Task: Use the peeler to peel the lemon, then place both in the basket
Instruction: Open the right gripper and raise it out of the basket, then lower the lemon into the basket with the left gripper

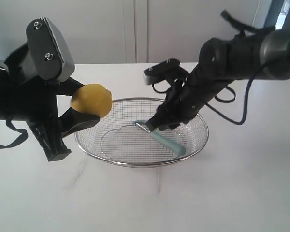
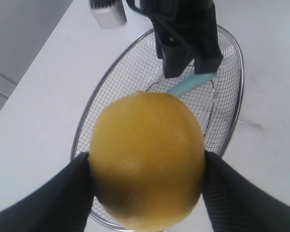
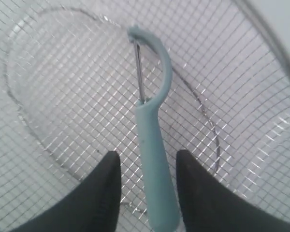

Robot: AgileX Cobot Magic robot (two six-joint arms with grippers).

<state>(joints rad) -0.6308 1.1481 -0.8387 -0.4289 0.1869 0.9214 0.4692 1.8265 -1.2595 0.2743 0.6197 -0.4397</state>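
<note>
Lemon (image 1: 91,100) clamped between left gripper (image 2: 147,193) fingers, held in air just beside basket (image 1: 135,165) rim, left arm angled in from side. Peeler (image 3: 152,145) lies on basket mesh. We see right gripper (image 3: 147,157) hanging over it, right arm sloping down, fingers spread either side of handle with gaps. Handle end cut off in right wrist view; lemon's far side hidden from us.

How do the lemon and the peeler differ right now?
The lemon is round and yellow; the peeler is slim and teal. The lemon is clamped in the left gripper, in the air; the peeler lies in the basket, loose below the open fingers of the right gripper. Only the lemon sits between gripper fingers.
</note>
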